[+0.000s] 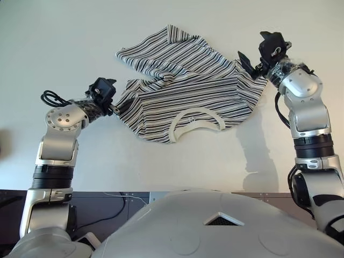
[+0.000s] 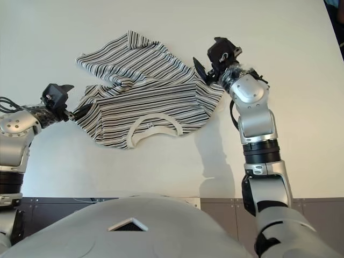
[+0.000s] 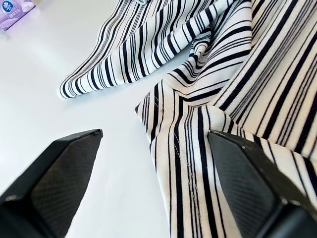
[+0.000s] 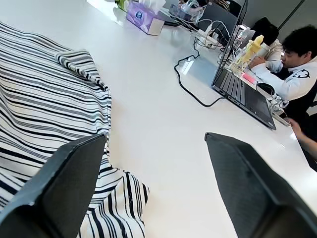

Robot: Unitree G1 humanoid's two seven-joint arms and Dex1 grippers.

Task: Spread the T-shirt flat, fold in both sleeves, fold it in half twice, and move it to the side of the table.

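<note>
T-shirt (image 1: 183,91) lies crumpled mid-worktop (image 1: 64,43), collar (image 1: 196,121) toward the robot, far part folded over itself. Left hand (image 1: 113,105) is at the shirt's left edge, released, fingers spread, a hem corner between them. Right hand (image 1: 252,60) is at the right edge, also released and holding nothing, cloth by one finger.

Risks:
- The left hand may pinch stacked layers and drag the bunch instead of flattening it.
- The right hand may close on bare worktop, since the cloth sits off-centre.
- Uneven pulls would skew the shirt.

Hard to tell: which folds are sleeves, what lies under the overlap, whether either hand touches the cloth.
</note>
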